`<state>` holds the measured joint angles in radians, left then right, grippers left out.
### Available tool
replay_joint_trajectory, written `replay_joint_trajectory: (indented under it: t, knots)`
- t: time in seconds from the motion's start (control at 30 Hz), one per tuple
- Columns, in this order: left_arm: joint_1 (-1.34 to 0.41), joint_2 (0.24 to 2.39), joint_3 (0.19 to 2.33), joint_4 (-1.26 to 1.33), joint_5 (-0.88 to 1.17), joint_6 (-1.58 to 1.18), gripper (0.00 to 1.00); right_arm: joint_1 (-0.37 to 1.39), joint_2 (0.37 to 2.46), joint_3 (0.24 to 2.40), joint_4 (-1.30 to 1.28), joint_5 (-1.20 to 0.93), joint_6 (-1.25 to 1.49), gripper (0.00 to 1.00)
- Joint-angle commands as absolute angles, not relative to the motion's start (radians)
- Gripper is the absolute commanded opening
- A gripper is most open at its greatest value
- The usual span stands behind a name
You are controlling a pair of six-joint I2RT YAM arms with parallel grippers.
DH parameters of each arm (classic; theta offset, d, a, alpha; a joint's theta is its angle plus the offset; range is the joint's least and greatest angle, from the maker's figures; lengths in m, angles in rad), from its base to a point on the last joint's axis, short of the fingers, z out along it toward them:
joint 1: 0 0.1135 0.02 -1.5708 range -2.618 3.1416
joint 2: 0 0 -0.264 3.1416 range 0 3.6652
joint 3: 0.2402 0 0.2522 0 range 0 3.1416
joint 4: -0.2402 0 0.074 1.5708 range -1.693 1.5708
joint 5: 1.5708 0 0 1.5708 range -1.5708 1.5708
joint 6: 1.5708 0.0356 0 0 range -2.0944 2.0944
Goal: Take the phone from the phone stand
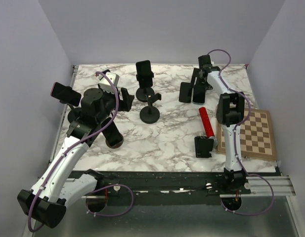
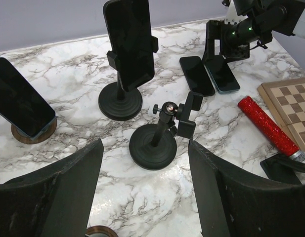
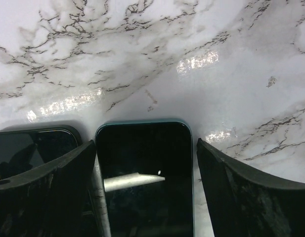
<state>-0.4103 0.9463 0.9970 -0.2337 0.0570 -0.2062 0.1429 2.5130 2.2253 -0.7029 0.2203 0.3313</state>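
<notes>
A black phone [image 1: 144,72] stands upright, clamped in a black phone stand [image 1: 144,94] at the back middle; the left wrist view shows the phone [image 2: 130,42] on the stand's round base [image 2: 120,101]. My left gripper [image 1: 126,98] is open and empty, to the left of that stand; its jaws [image 2: 145,197] hang over bare marble. A second black stand [image 2: 154,145] holds nothing. My right gripper [image 1: 197,85] is open, low over two phones lying flat; a teal-edged phone [image 3: 145,173] lies between its fingers, a darker phone [image 3: 28,150] beside it.
Another phone [image 1: 65,94] leans on a round wooden base at the left. A red cylinder [image 1: 207,123], a chessboard [image 1: 253,134] and a small black holder [image 1: 203,146] lie at the right. A wooden puck [image 1: 114,142] sits under my left arm.
</notes>
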Motion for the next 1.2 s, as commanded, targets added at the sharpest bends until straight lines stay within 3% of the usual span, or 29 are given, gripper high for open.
replay_joint_trajectory:
  t: [0.0,0.1,0.4,0.57,0.83,1.03,1.17]
  knots:
    - [-0.414,0.929,0.983,-0.222,0.040,-0.200,0.78,0.144,2.562,2.251,-0.724,0.215,0.318,0.94]
    - [-0.414,0.936,0.986,-0.227,0.049,-0.202,0.78,0.144,2.558,2.257,-0.726,0.193,0.318,0.99]
    - [-0.414,0.942,0.975,-0.212,0.024,-0.210,0.81,0.144,2.474,2.366,-0.813,0.203,0.325,1.00]
    - [-0.408,0.951,0.978,-0.216,-0.030,-0.229,0.99,0.148,2.242,2.154,-0.771,0.276,0.337,1.00]
    - [-0.366,0.984,1.082,-0.319,-0.140,-0.290,0.98,0.283,1.783,1.664,-0.634,0.250,0.374,1.00]
    - [-0.231,0.991,1.223,-0.419,-0.089,-0.489,0.98,0.543,1.447,1.460,-0.570,0.327,0.423,1.00]
    - [-0.180,0.951,1.228,-0.367,-0.137,-0.494,0.99,0.655,1.308,1.423,-0.559,0.240,0.427,1.00]
